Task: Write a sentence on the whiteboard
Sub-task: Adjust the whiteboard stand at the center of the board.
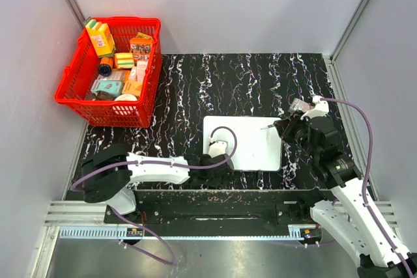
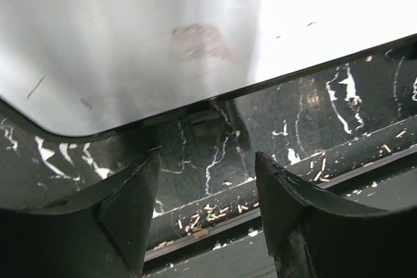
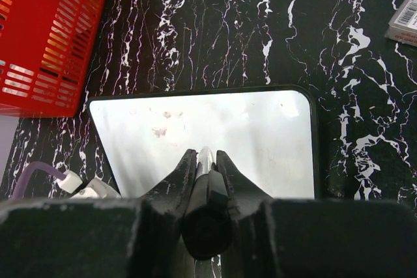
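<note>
Whiteboard (image 1: 251,144) lies between left hand (image 2: 207,174) and right hand (image 3: 205,157).

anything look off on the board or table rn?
Minor only. The whiteboard carries a faint reddish smudge, like old ink not fully wiped; otherwise it looks blank. Pale crumbs lie scattered along the near edge of the table. Nothing looks askew or spilled.

the whiteboard (image 1: 254,142) lies flat on the marbled table (image 1: 260,83), blank but faintly smudged
</note>
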